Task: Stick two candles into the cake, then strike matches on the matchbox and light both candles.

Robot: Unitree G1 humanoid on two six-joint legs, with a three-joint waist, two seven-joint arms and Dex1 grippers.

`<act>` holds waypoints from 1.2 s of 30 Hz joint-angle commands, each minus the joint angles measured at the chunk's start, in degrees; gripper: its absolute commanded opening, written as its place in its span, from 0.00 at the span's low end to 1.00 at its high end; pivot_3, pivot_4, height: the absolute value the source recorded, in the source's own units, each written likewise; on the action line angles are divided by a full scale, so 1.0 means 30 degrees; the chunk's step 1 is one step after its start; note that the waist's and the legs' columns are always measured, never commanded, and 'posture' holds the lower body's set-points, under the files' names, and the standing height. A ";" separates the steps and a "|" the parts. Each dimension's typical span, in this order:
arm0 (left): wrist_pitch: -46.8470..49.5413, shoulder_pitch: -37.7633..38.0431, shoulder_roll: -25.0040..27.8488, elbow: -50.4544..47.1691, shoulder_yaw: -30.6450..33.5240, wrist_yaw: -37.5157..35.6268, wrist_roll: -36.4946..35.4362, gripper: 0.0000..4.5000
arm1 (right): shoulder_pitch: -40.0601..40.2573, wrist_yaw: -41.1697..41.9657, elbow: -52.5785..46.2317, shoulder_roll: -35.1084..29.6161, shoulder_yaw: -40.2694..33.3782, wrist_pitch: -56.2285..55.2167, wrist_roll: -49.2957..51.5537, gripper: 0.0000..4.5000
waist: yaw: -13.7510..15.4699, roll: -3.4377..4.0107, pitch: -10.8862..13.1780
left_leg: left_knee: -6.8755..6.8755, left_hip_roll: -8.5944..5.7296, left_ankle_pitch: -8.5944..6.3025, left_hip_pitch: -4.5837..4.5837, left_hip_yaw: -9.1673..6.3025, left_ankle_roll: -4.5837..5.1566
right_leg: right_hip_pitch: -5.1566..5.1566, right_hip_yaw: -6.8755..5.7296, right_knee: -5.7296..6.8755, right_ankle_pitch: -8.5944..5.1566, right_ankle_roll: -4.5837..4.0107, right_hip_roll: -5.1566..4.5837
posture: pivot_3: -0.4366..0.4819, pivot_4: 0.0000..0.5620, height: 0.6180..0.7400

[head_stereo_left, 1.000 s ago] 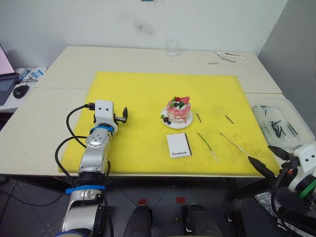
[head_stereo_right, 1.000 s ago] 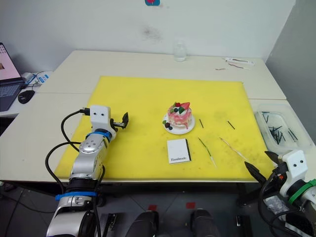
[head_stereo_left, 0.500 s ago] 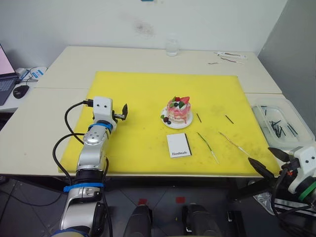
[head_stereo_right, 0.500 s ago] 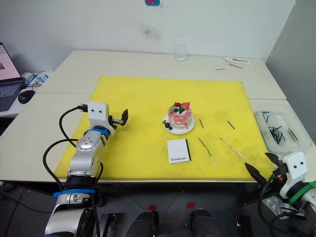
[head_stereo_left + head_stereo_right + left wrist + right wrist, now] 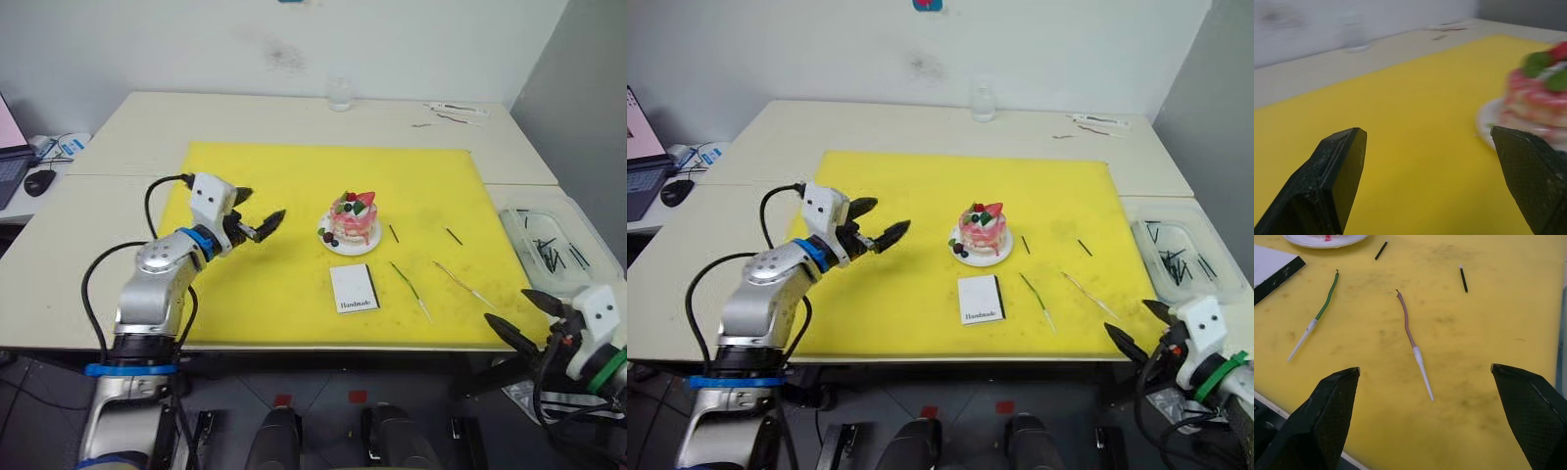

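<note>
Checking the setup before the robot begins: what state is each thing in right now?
Round pink-and-white cake: upright on its plate, no candles in it.
Thin green candle: lying flat, unlit.
Thin brown candle: lying flat, unlit.
White "Handmade" matchbox: flat, closed.
Two short dark matches: lying loose, unlit.
Left gripper: open, empty.
Right gripper: open, empty.

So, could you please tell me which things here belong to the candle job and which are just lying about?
For the job: cake, green candle, brown candle, two matches, matchbox.

Lying about: glass, tub of sticks, mouse.
</note>
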 commanded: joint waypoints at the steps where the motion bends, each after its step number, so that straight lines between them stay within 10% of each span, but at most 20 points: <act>1: 0.2591 0.0245 0.2003 -0.4441 -0.1605 -0.4281 -0.2681 1.00 | -0.0744 0.0556 0.0660 -0.0789 0.0483 0.0131 -0.0312 1.00 | -0.0034 0.0001 0.0004 | -0.0007 0.0003 0.0000 -0.0003 0.0002 0.0001 | -0.0004 0.0001 0.0000 -0.0005 -0.0008 0.0000 | 0.48 0.27 1.00; 13: 0.3337 -0.1376 0.1382 -0.6823 -0.4869 -0.6281 -0.3168 1.00 | -0.1755 0.1619 0.3128 -0.2029 0.1667 0.0121 -0.1290 1.00 | 0.0045 0.0004 0.0005 | 0.0002 -0.0013 0.0000 -0.0013 -0.0009 0.0006 | -0.0003 -0.0002 -0.0003 -0.0011 -0.0012 -0.0005 | 0.48 0.27 1.00; 26: 0.3202 -0.0563 0.0981 -0.6779 -0.4847 -0.6256 -0.3086 1.00 | -0.2614 0.2359 0.3615 -0.2020 0.1838 0.0701 -0.0933 0.03 | -0.0013 0.0004 0.0005 | 0.0006 -0.0011 0.0000 -0.0014 -0.0015 0.0007 | -0.0003 -0.0002 0.0002 -0.0011 -0.0010 0.0006 | 0.48 0.27 1.00; 36: 0.4954 0.0408 -0.0298 -0.6596 -0.4265 -0.4993 -0.4563 1.00 | -0.2960 0.2240 0.1745 -0.1453 0.0295 0.1669 0.1144 0.00 | 0.0000 0.0004 0.0005 | 0.0007 -0.0009 0.0000 -0.0014 -0.0015 0.0007 | -0.0003 0.0003 0.0003 -0.0011 -0.0009 0.0005 | 0.48 0.27 1.00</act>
